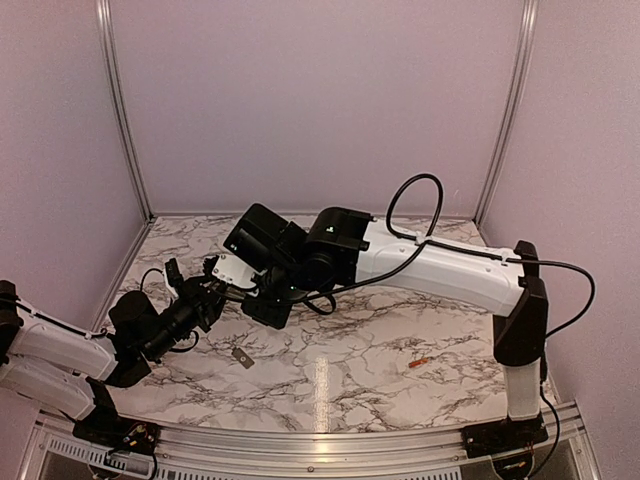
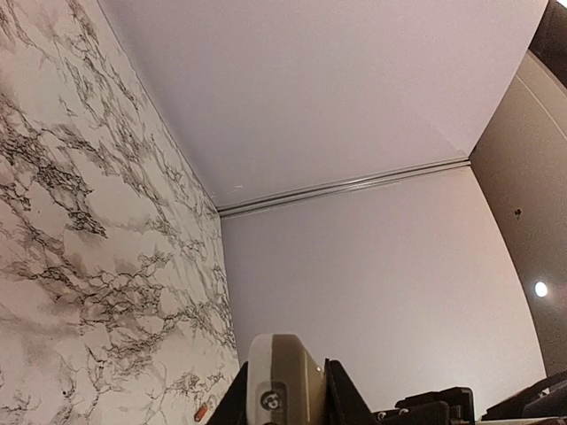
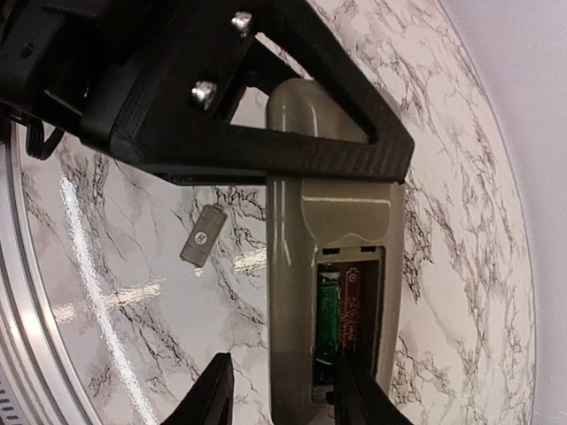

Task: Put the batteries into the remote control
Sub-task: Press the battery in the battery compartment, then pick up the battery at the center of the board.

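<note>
My right arm [image 1: 440, 265] had smooth white shells on its long links, black housings at the joints and a black upright link near the base. A thin black cable [image 1: 412, 190] looped off it, and another trailed by that upright. My left arm [image 1: 55, 350] was white as well, turning black toward the wrist. My left gripper [image 1: 215, 292] carried matt black, finely ribbed fingers [image 3: 354, 133] shaped as open triangles, fixed with two silver screws [image 3: 204, 90]. My right gripper [image 3: 279, 394] ended in plain black tips.
</note>
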`<state>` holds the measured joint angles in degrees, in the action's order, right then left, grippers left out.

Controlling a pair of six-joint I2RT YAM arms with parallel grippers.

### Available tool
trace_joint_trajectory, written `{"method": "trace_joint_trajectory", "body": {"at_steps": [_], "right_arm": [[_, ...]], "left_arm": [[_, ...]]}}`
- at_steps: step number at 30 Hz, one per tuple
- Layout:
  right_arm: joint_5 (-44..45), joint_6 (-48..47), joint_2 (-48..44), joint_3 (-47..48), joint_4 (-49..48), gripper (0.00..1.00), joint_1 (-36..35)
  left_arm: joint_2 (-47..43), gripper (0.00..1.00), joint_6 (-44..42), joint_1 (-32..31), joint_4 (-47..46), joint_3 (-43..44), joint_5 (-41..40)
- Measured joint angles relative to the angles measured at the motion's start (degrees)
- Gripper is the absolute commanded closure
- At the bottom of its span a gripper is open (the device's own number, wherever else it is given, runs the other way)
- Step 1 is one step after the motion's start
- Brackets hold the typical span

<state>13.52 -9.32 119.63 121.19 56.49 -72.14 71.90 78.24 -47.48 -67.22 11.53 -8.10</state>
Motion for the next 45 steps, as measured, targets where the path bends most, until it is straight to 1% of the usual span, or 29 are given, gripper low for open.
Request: {"method": "trace_joint_trajectory", "body": {"at_steps": [5,7,11,12,15,17,19,20,21,27,32,36,40,45], "right_arm": [[0.52,-0.24,0.39,-0.28,-0.26,0.69,0.0],[0.76,-0.31,0.52,-0.33,-0.26,0.66,0.0],[0.48,0.2,0.52,-0.35,-0.28,0.48,0.04],[0.15,0.2,0.48,-0.44,-0.46,0.42,0.07],[-1.18,0.68,-0.76,-2.38,-2.14,0.27,0.39],[-2.64,1.2,-3.32,-5.33,-3.8,0.19,0.48],[-4.07,1.77,-6.86,-8.2,-5.6,0.07,0.83],[-4.79,2.03,-8.94,-9.64,-6.54,0.03,1.16],[-5.92,2.16,-11.74,-11.37,-8.0,0.02,1.66],[-7.15,4.11,-24.09,-19.54,-14.56,0.01,4.57],[-8.48,6.12,-30.53,-27.19,-16.35,0.02,7.56],[-8.31,8.2,-33.55,-33.75,-14.88,0.07,10.67],[-7.98,11.26,-34.14,-40.48,-10.49,0.1,13.86],[-10.75,14.75,-34.16,-50.56,-6.23,0.13,19.06]], "left_arm": [[-0.02,1.0,-0.22,0.0,0.48,0.0,0.07],[-0.04,1.0,-0.52,0.0,0.63,0.0,0.15],[-0.33,1.0,-1.79,0.0,0.63,0.0,0.57],[-0.42,1.0,-2.25,0.0,0.61,0.0,0.63],[-0.57,1.0,-3.48,0.0,0.37,0.0,1.03],[-0.59,1.0,-4.44,0.0,0.2,0.0,1.44],[-0.61,1.0,-5.46,0.0,0.22,0.0,1.97],[-0.63,1.0,-5.95,0.0,0.22,0.0,2.25],[-0.63,1.0,-6.67,0.0,0.22,0.0,2.71],[-0.68,1.0,-11.28,0.0,-0.63,0.0,7.06],[-0.68,1.0,-15.89,0.0,-1.01,0.48,12.35],[-0.72,1.0,-18.14,0.0,-0.83,1.55,15.26],[-0.79,1.0,-19.37,0.0,-0.11,1.75,17.35],[-0.76,1.0,-19.8,0.0,0.28,1.86,18.82]]}}
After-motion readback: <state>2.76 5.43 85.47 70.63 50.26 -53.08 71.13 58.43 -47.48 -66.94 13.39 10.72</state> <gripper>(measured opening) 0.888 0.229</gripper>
